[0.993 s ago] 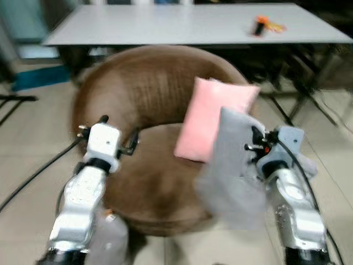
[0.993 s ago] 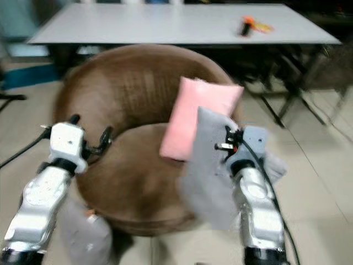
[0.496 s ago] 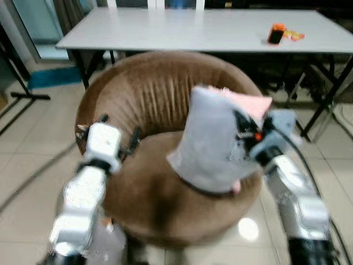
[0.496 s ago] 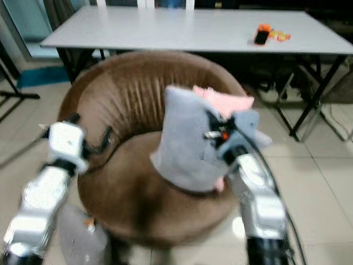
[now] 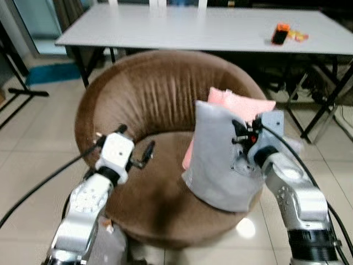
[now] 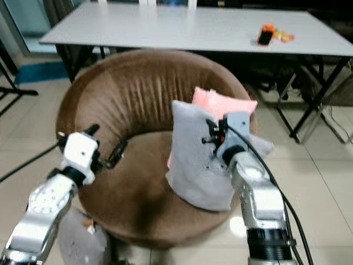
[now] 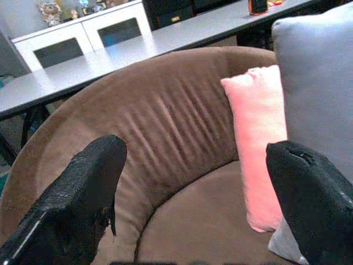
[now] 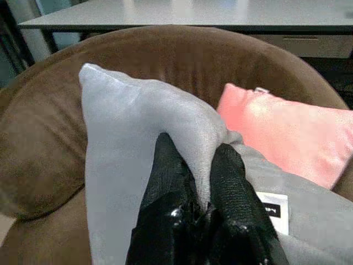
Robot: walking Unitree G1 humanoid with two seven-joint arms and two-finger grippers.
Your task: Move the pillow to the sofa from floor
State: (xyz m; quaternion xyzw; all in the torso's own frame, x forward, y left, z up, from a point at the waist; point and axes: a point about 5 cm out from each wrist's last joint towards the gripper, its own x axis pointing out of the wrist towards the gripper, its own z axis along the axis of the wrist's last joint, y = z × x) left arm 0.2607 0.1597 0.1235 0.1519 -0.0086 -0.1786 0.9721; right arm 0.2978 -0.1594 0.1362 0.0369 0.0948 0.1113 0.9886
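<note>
While my right gripper (image 8: 198,182) pinches a fold of the grey pillow (image 5: 220,160), its two fingers (image 8: 168,176) are closed tight on the fabric, a ridge of cloth bunched between them. Pillow stands roughly upright over the right half of the sofa (image 5: 138,94) seat, lower edge at or on the cushion; contact not certain. A white label (image 8: 271,211) shows on the pillow near the fingers. Just behind it a pink pillow (image 5: 237,102) leans on the backrest, the grey one overlapping its front. My left gripper (image 7: 193,193) is over the left part of the seat, fingers spread wide, nothing between them, pointing toward the backrest and the pink pillow. Sofa is a round brown tub type on a tiled floor (image 5: 33,149). Behind it, a long grey table (image 5: 182,27) with an orange-and-black object (image 5: 281,33) near its right end. Black cable (image 5: 38,185) trails from my left gripper through the air at left.
</note>
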